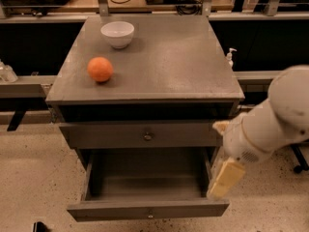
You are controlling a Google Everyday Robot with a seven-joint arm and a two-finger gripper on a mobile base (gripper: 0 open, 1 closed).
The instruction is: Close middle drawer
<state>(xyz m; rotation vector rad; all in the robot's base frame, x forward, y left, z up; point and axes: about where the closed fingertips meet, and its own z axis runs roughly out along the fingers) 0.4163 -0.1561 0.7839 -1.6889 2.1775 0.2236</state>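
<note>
The grey cabinet (pixel 159 57) fills the middle of the camera view. The middle drawer (pixel 120 135) is the wide shallow grey front with a small round knob (pixel 147 137) just under the dark gap below the top; it stands out a little from the cabinet. Below it the bottom drawer (pixel 145 210) is pulled far out and looks empty inside. My gripper (pixel 225 179) hangs at the end of the white arm (pixel 270 124), to the right of the middle drawer and over the bottom drawer's right front corner. It holds nothing that I can see.
An orange (pixel 100 69) and a white bowl (pixel 117 34) sit on the cabinet top at the left and back. A small pump bottle (pixel 230 57) stands right of the cabinet. Dark shelving and cables run along the back.
</note>
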